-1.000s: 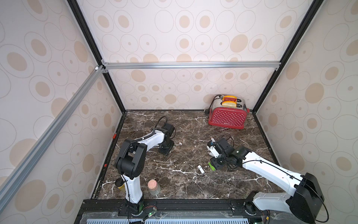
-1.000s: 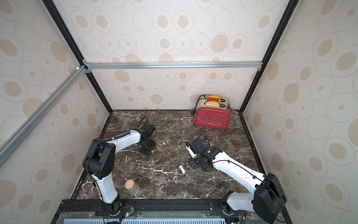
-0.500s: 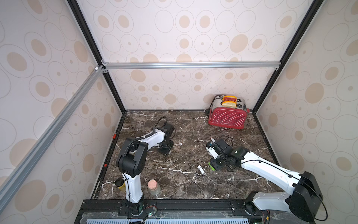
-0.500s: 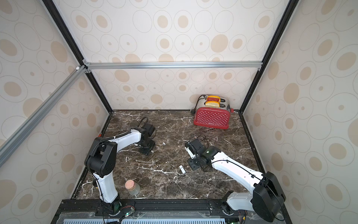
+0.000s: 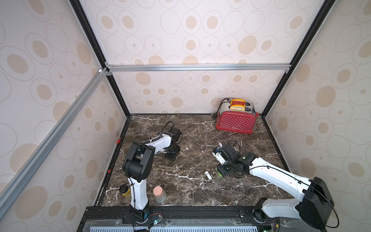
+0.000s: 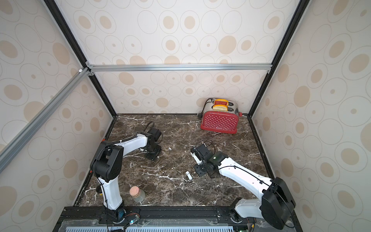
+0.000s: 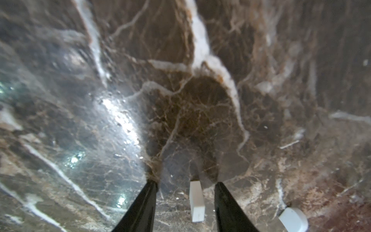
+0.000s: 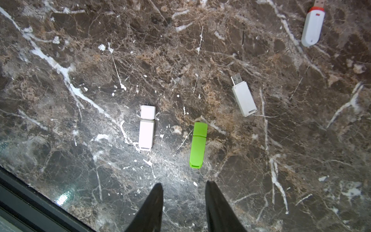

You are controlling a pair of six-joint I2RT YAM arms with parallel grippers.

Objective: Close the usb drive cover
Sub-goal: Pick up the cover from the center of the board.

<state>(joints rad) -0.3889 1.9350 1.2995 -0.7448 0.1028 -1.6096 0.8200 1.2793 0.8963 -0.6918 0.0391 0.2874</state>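
Red-collared drive [image 8: 312,28]: plug cut by edge. White rounded piece [image 7: 293,219]: cut at corner. Yellow bottle [image 6: 98,189]: mostly behind left arm [image 6: 111,192].

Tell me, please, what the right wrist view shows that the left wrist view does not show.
Only the right wrist view shows four USB drives lying on the table: a capped white drive, a capped green drive, an uncapped white drive and a red-collared drive whose plug is also bare.

Only the left wrist view shows a rectangular white cover lying untouched between the fingers of the left gripper, and a rounded white cover off to the side.

Both show the marble tabletop and two black fingertips standing apart. The right gripper holds nothing.
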